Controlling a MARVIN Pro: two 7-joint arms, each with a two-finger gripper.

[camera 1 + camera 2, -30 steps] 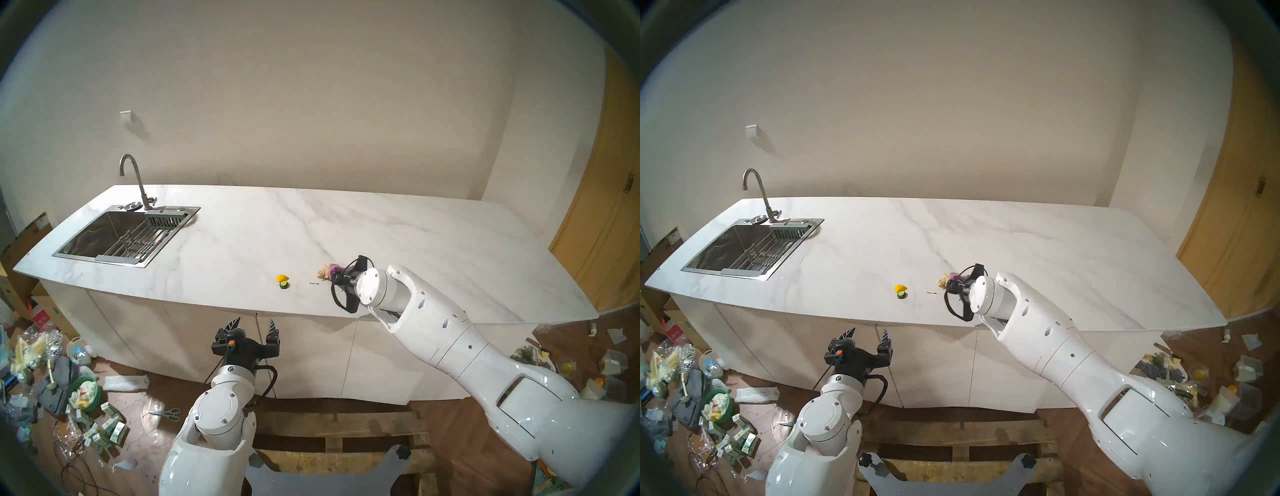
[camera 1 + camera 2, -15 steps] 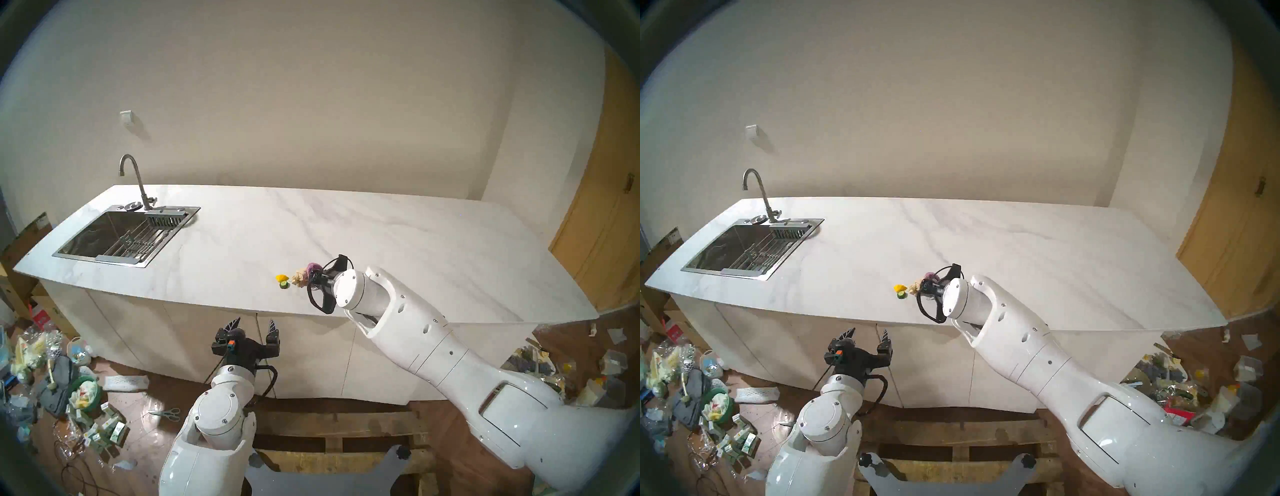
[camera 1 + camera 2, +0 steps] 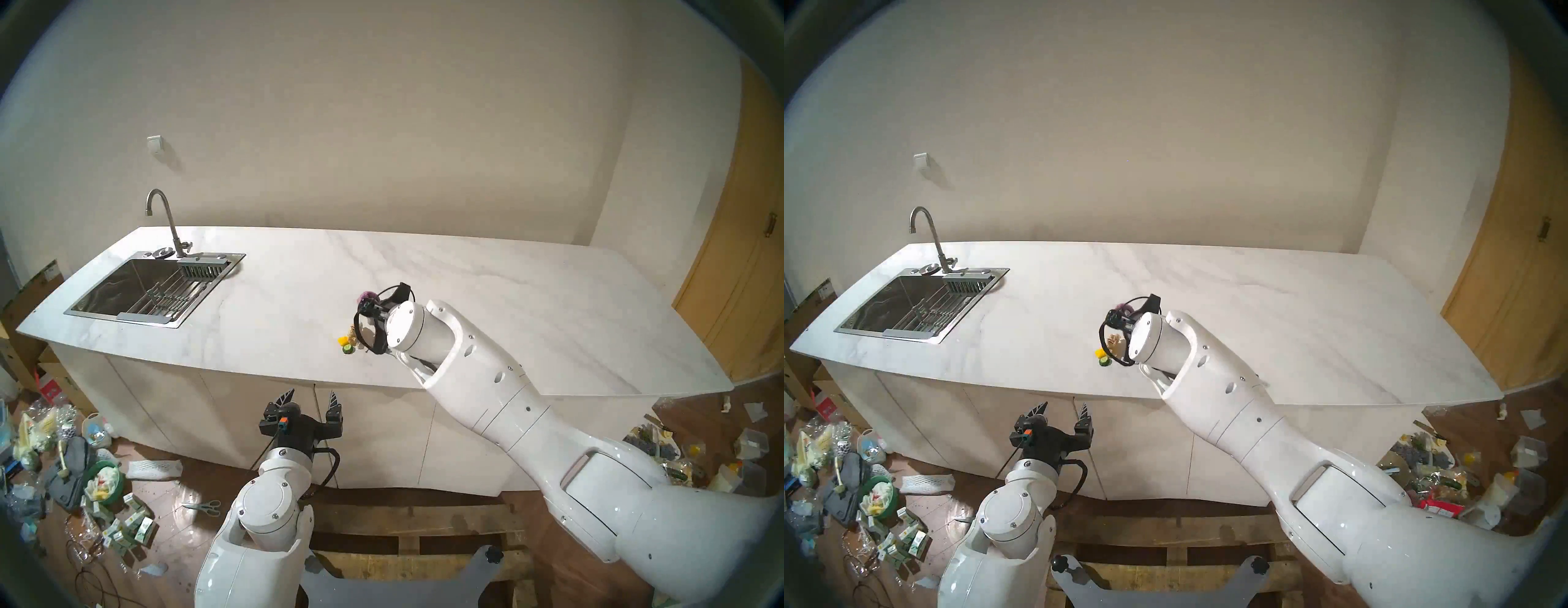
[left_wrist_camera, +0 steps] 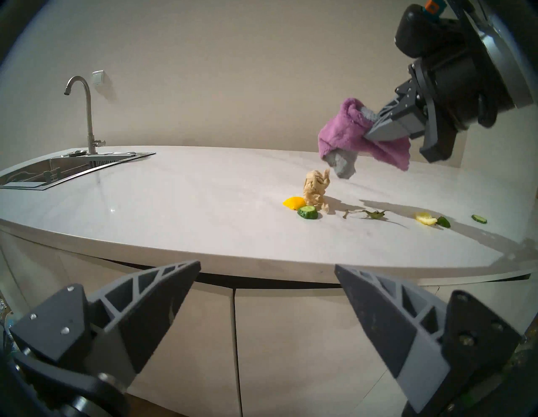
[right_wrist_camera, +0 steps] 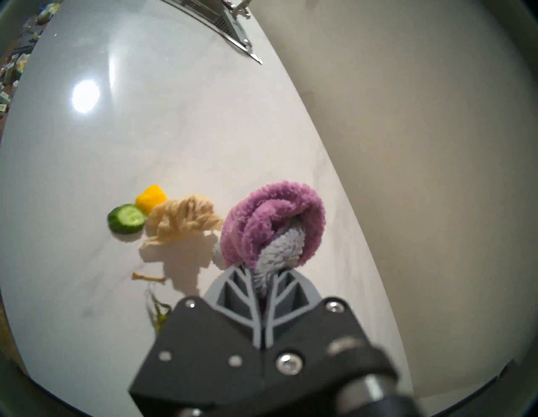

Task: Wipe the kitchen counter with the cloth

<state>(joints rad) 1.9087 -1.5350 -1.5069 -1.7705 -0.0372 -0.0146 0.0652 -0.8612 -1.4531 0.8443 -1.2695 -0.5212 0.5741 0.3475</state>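
Purple fuzzy terry cloth (image 4: 353,137) with a grey-blue patch is clamped in the right pincer (image 5: 263,286), lifted clear of the white marble-look desk (image 4: 174,198). Scraps remain: a beige paper wad (image 4: 316,190), a yellow piece (image 4: 294,202), cucumber slices (image 4: 308,212) and a stem (image 4: 364,214), so the wiping looks unfinished. The left pincer (image 4: 265,276) hangs apart, empty, before the desk's front edge.
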